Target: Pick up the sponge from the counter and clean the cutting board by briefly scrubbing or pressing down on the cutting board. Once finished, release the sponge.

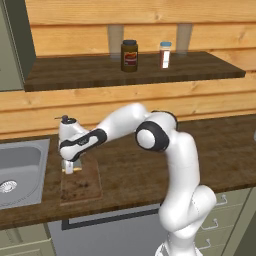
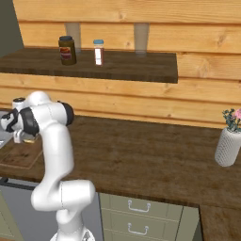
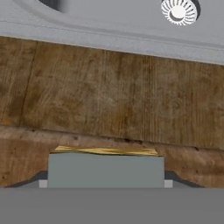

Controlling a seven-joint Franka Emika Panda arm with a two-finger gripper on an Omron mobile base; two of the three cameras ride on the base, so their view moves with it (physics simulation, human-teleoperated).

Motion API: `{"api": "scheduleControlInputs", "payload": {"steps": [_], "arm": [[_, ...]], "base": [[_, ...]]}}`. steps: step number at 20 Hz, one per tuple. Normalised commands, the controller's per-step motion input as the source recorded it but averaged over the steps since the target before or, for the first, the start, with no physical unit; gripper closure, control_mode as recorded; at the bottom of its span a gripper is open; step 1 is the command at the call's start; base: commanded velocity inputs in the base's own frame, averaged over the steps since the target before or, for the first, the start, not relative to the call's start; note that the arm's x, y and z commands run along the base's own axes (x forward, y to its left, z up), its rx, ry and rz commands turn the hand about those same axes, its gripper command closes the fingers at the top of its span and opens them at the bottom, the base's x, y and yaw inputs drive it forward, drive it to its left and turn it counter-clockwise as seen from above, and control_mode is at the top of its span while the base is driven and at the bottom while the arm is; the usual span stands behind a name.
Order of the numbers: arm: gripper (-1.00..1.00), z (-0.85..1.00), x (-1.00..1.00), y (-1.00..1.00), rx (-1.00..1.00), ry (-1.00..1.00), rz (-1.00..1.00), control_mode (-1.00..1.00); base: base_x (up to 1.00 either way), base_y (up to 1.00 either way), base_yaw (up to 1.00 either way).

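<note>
nothing readable is showing anywhere; the red label on the dark jar (image 1: 129,55) and the spice bottle (image 1: 165,54) are rendering too blurred.

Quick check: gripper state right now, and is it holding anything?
Gripper: shut on the sponge, held low over the cutting board.

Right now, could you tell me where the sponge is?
The sponge sits between the gripper fingers, at the far end of the cutting board beside the sink, left of the arm in the left base view.
</note>
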Motion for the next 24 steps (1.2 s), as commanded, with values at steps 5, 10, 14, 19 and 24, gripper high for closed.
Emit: {"api": "scheduleControlInputs", "payload": {"steps": [5,10,14,19,24], "arm": [[1.00,-0.04,-0.96,0.00,0.03,0.00,0.00,-1.00],[1.00,-0.06,-0.94,0.00,0.07,0.00,0.00,-1.00],[1.00,-0.14,-0.94,0.00,0.10,0.00,0.00,-1.00],[1.00,-0.15,-0.84,-0.18,0.10,0.00,0.00,-1.00],[1.00,-0.05,-0.60,-0.61,0.02,0.00,0.00,-1.00]], "base": [[0.00,0.00,0.00],[0.00,0.00,0.00],[0.00,0.00,0.00],[0.00,0.00,0.00],[0.00,0.00,0.00]]}}
